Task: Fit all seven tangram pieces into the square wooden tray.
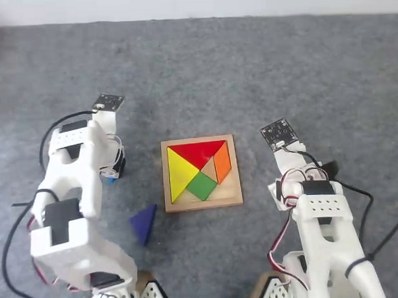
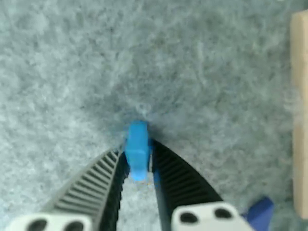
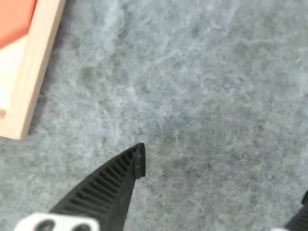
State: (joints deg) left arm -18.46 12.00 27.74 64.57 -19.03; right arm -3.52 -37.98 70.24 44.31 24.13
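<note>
The square wooden tray [image 1: 235,199] lies mid-table and holds a red triangle [image 1: 198,153], a yellow triangle [image 1: 179,175], a green square [image 1: 202,185], an orange piece [image 1: 223,166] and a small tan triangle [image 1: 209,169]. Left of the tray, my left gripper [image 2: 139,155] is shut on a light blue piece [image 2: 137,144] standing on edge on the carpet. That piece also peeks out under the left arm [image 1: 110,180]. A dark blue triangle [image 1: 144,222] lies on the carpet near the tray's front left corner. My right gripper [image 3: 221,192] is open over bare carpet, right of the tray's corner [image 3: 29,82].
Grey carpet covers the whole table. The tray's edge [image 2: 301,120] and the dark blue triangle [image 2: 260,209] lie off to one side of the left gripper. The arm bases [image 1: 152,296] stand at the front edge, with cables trailing beside them.
</note>
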